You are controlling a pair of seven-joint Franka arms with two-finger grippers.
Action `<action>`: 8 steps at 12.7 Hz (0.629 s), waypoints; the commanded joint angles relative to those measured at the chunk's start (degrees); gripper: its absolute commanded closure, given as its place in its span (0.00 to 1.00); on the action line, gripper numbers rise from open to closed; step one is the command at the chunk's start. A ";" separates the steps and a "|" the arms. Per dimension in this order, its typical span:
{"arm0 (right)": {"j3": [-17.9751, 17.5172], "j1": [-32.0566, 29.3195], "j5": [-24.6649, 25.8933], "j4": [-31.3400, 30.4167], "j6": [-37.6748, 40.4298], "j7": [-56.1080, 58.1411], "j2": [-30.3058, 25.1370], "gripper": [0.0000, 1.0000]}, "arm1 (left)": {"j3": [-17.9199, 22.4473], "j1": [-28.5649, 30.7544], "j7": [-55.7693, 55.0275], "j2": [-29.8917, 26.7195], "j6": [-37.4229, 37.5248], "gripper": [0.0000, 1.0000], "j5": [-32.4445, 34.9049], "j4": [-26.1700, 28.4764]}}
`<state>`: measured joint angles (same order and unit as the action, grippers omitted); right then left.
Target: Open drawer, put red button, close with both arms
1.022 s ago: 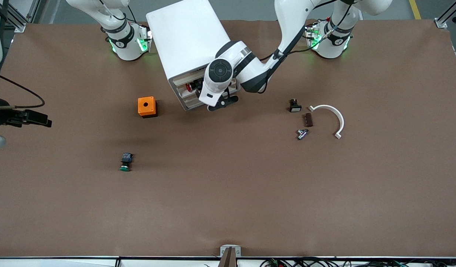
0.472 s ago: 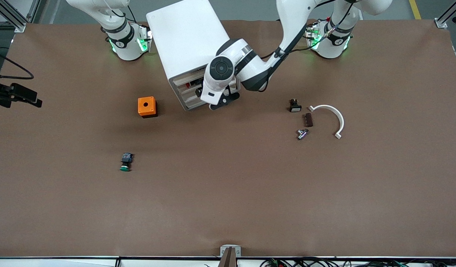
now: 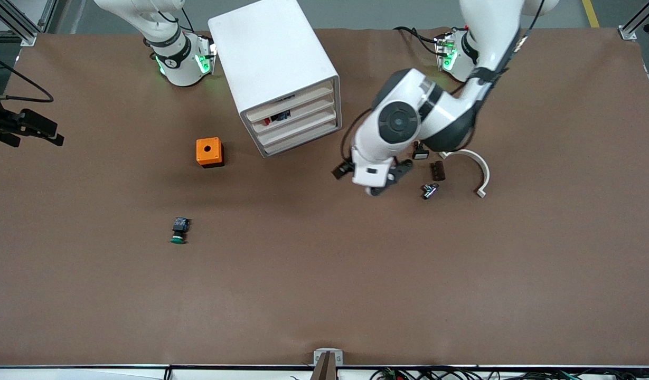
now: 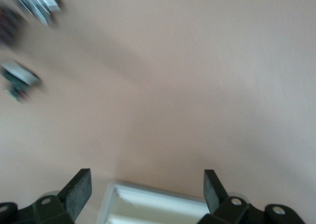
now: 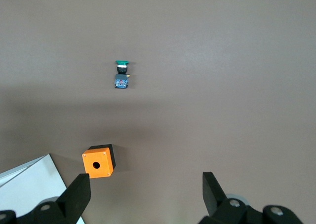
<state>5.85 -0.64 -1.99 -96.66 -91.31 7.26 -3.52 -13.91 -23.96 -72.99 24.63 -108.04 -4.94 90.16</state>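
The white cabinet [image 3: 271,58] stands between the two arm bases, its four drawer fronts level with each other. The red button [image 3: 271,120] shows through the gap above one upper drawer [image 3: 303,117], lying inside. My left gripper [image 3: 373,179] is open and empty, over the table beside several small parts, apart from the cabinet; its fingers [image 4: 79,189] stand wide. My right gripper [image 3: 31,129] is open and empty at the right arm's end of the table; its fingers [image 5: 76,197] stand wide over bare table.
An orange box with a round hole [image 3: 209,152] sits beside the cabinet, also in the right wrist view [image 5: 98,161]. A green-capped button [image 3: 179,230] lies nearer the camera. A white curved piece [image 3: 475,163], a brown block [image 3: 438,170], a metal part [image 3: 430,190] and a black part [image 3: 420,151] lie near my left gripper.
My left arm swung away from the cabinet front toward the small parts. The drawer front it was at now sits level with the others. The right gripper shifted slightly at the table's end.
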 commanded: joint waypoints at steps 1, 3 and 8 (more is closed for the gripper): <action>-0.32 -0.68 0.58 -2.39 -0.89 1.97 -3.25 0.00 | -0.68 3.99 1.35 -4.75 4.32 0.00 5.80 0.63; -0.23 -0.68 0.67 -2.30 -0.45 2.93 -5.00 0.00 | -0.68 8.38 9.05 -7.74 6.61 0.00 7.57 0.63; -0.32 -0.59 0.67 -3.10 -0.45 3.55 -5.27 0.00 | -0.85 19.37 27.61 -16.35 11.53 0.00 7.58 0.63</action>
<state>5.94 -0.65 -1.84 -98.13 -91.31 9.81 -7.42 -13.88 -7.07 -49.93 11.99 -98.43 1.72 89.80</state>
